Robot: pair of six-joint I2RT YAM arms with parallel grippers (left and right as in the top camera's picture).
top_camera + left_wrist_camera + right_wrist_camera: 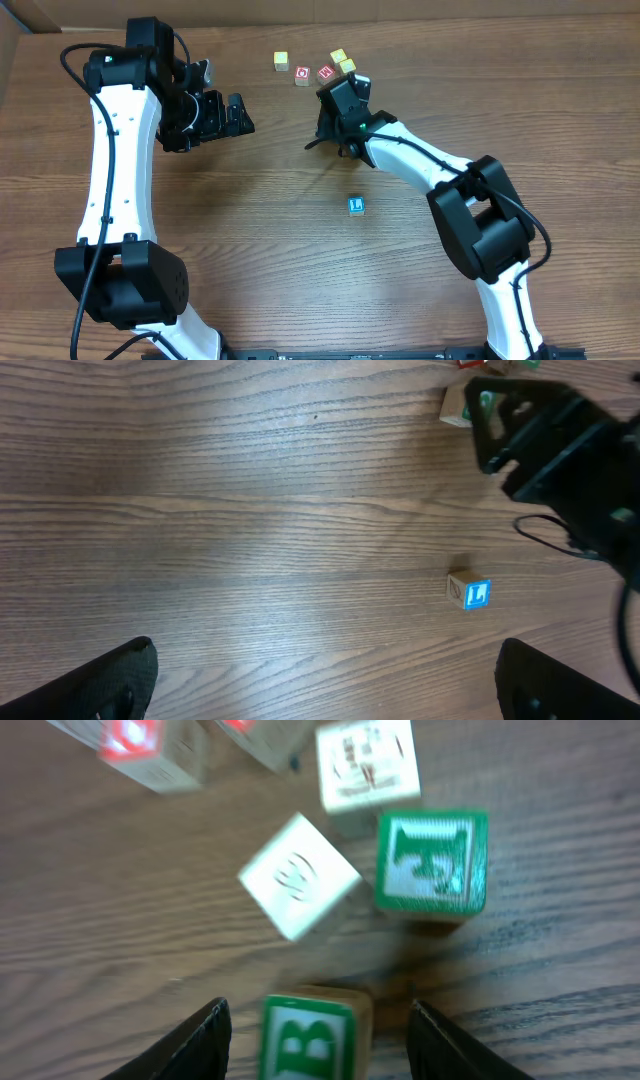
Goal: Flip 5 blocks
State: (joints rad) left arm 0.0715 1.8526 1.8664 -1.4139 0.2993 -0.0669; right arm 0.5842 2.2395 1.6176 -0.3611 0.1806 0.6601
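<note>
In the right wrist view a block with a green B face (310, 1040) stands between the fingertips of my right gripper (315, 1012). The gripper is open, with a gap on each side of the block. Beyond it lie a green-faced block (432, 862), a tilted white block (300, 875) and another white block (367, 762). A block with a blue printed face (355, 205) sits alone mid-table, and shows too in the left wrist view (470, 591). My left gripper (325, 690) hangs wide open over bare wood at the upper left (225, 115). From overhead my right gripper (340, 105) covers the cluster.
Red-faced cubes (302, 75) (326, 72) and plain yellow cubes (281, 61) (339, 57) lie at the back by the right gripper. A red cube (130, 735) shows at the top left of the right wrist view. The table (260, 230) is brown wood.
</note>
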